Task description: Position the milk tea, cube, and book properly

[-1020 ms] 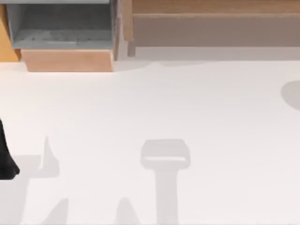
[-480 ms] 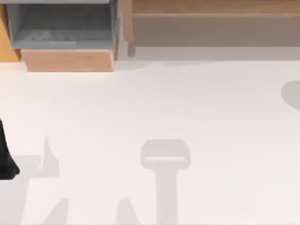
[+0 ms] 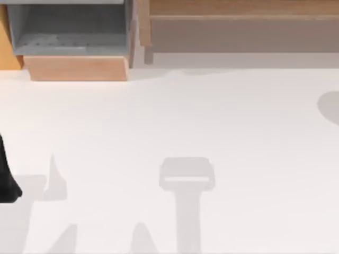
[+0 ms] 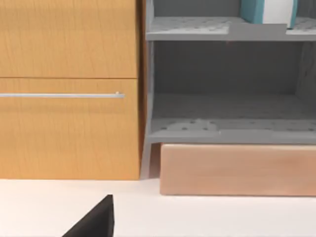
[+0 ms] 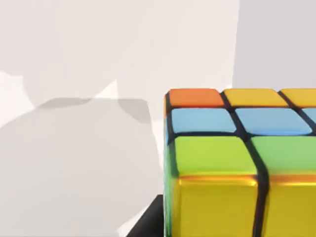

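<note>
The cube (image 5: pixel 237 163) fills the right wrist view, pincer state untellable; next comes carrying it to the shelf (image 3: pixel 69 32) at eleven o'clock.

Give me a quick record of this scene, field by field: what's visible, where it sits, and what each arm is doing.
cube: multicoloured puzzle cube, close up in the right wrist view
book: teal and white, standing on the upper grey shelf
shelf unit: grey, open, at the table's far left
cabinet: wood, with a handle
left arm: dark part at the table's left edge
</note>
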Motion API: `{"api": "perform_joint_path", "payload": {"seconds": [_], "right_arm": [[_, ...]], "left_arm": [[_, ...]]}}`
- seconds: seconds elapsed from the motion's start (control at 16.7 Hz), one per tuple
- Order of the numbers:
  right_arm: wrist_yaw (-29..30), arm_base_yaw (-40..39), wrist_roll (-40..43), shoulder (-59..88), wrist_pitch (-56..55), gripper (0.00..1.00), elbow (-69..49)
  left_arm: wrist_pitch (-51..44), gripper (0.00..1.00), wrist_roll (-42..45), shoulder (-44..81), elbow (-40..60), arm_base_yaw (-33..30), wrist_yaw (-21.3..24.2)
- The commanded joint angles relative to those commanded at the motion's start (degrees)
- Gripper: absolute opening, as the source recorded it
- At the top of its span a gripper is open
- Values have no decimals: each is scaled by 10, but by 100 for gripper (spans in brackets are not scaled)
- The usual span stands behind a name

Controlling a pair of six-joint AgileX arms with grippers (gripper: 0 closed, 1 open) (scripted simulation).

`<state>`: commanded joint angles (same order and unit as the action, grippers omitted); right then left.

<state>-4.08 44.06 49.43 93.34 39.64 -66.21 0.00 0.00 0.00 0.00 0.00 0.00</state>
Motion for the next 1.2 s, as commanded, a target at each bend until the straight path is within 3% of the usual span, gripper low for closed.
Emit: {"api": "perform_joint_path", "payload": {"seconds": [0.36,0.6,0.78,1.2], "right_arm": [[-62,-151,-311,-20,-273,0,-92],[-94,-239,-456,-42,-416,0,-142],[-106,-274,-501,-46,-461,0,-160],[-111,-275,-502,-46,-470,0,-166]], "left_arm": [[0,100,0,0,0,0,0],[0,100,0,0,0,0,0],[0,100,0,0,0,0,0],[0,100,0,0,0,0,0]]}}
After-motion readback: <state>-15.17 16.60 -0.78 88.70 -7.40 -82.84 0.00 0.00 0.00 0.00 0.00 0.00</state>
